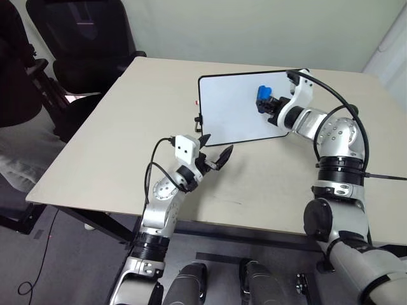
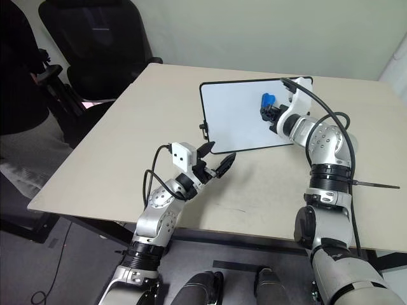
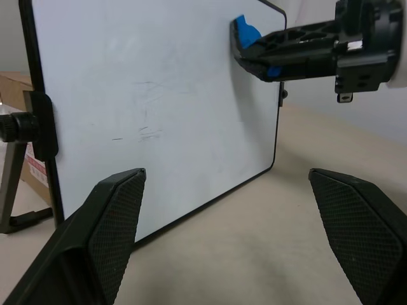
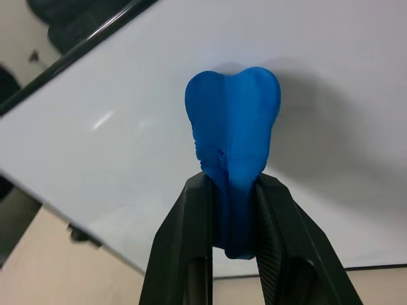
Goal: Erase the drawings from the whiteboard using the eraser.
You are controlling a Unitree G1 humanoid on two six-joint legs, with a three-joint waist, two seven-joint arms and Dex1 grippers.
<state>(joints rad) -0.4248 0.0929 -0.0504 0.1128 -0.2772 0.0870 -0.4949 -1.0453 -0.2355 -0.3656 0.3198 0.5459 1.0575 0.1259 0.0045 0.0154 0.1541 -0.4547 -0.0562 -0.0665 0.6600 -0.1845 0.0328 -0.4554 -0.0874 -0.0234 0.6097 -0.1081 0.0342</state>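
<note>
- The whiteboard (image 1: 238, 108) stands propped near the counter's (image 1: 114, 146) far edge.
- The right claw (image 1: 266, 102) pinches the blue eraser (image 1: 262, 94) against the board's upper right area.
- The left claw (image 1: 215, 152) hovers open, holding nothing, before the board's lower left corner.
- The surface looks almost clean, with faint smudges; probably little is left.

Between my right pincer's (image 4: 232, 190) black fingers, the lower half of the squeezed bright blue foam eraser (image 4: 234, 127) is hidden. Beyond it, the white black-framed whiteboard (image 4: 127, 127) runs off the picture's edges.
</note>
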